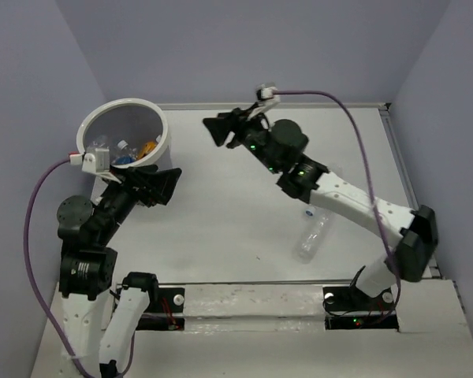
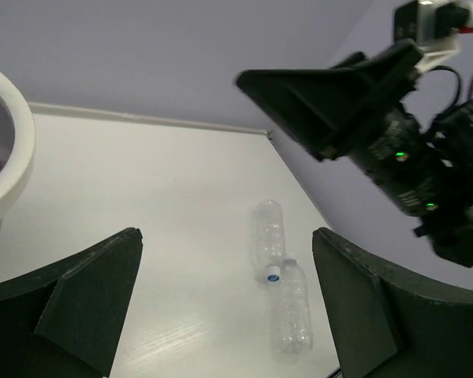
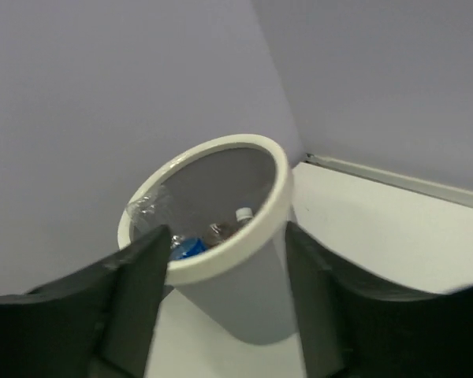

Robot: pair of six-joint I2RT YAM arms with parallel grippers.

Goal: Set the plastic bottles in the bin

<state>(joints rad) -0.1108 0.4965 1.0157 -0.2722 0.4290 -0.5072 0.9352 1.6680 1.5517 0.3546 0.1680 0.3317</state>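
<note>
At about 4 o'clock on the white table, not far beyond the arm bases, two clear bottles lay on their sides. In the top view they were partly covered by the right arm's forearm.

The left wrist view showed both of them. The nearer bottle had a small white cap, which sat just beside the end of the second bottle. Whether the two touched could not be told. Both were outside the bin and well apart from either gripper.

Farther out, at about 9 o'clock, the left gripper was just beside the bin, on its 5 o'clock side. Its fingers were spread wide with nothing between them, and only bare table and the two fallen bottles showed through the gap. A purple cable looped from its wrist down the left side.

Beyond that, near 12 o'clock, the right gripper pointed toward 9 o'clock. Its fingers were also parted and empty. In its own wrist view the bin showed in the space between them, some way off.

Farthest away, at about 10 o'clock in the far left corner, was the round white bin, with a thick rim and a greyish inside. Several bottles lay in its bottom:
- a yellow-orange bottle on the 3 o'clock side
- a blue-labelled bottle beside it, with a white cap showing
- a crumpled clear bottle toward 9 o'clock

Their exact number could not be told.
</note>
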